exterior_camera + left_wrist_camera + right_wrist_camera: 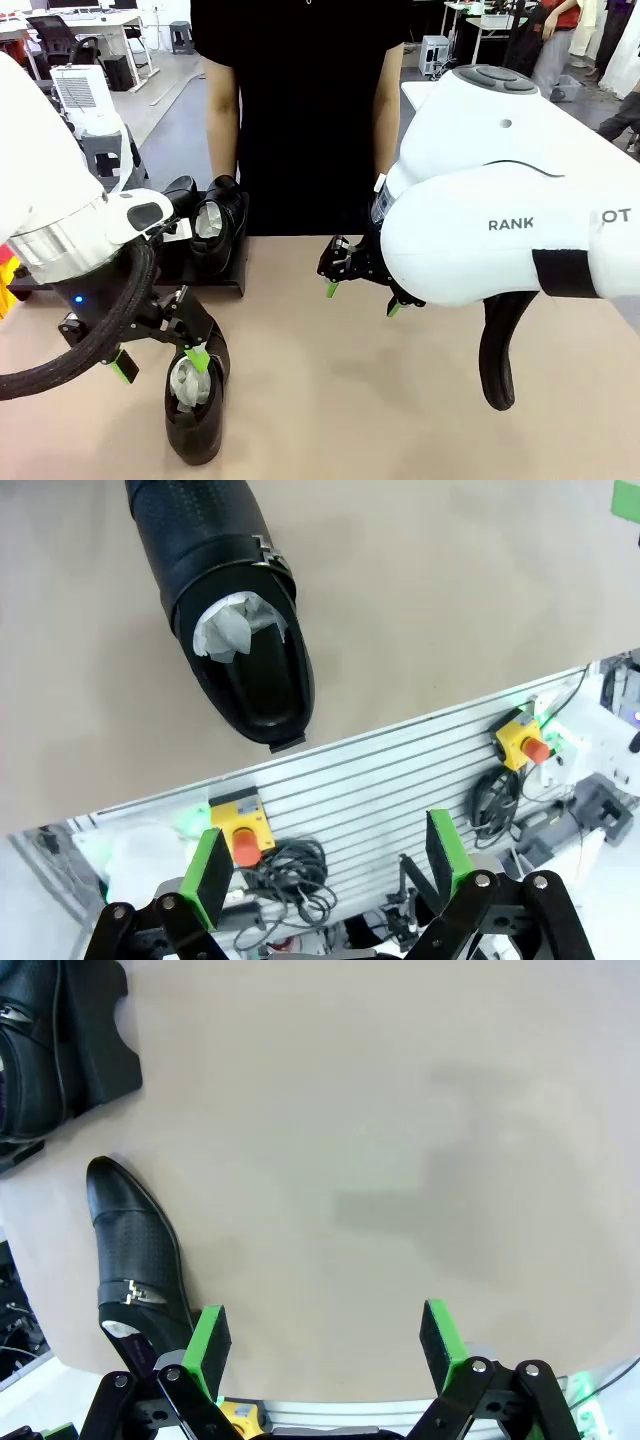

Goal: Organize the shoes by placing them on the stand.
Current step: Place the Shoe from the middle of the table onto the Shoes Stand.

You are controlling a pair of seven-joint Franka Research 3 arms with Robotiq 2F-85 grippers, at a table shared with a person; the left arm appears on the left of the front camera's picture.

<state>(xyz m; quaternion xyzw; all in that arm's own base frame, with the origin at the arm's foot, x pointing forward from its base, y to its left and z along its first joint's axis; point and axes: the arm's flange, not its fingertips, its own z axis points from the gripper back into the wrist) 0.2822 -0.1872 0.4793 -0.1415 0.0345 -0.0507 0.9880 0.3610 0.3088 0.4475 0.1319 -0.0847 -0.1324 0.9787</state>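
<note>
**Both grippers hanging open over the table, one shoe loose near our edge**

We are looking across the beige table (pixel 400 400), the largest thing in view, with a person (pixel 300 110) in black standing at its far side, at twelve o'clock. Our right arm's white housing (pixel 510 220) is filling the three o'clock side of the front view. The stand (pixel 215 272) is sitting at about ten o'clock on the table, low and black, and it is carrying at least one shoe on the stand (pixel 218 232), stuffed with white paper; a second dark shape beside it is partly hidden by our left arm, so we cannot tell what it is.

A loose shoe (pixel 195 405) is lying on the table at seven o'clock, well apart from the stand, its opening packed with crumpled paper.

Our left gripper (pixel 160 362) is hanging just above and beside that shoe with its jaws spread wide, gripping nothing. Our right gripper (pixel 360 298) is hovering over bare table near the centre, jaws likewise wide and empty.
</note>
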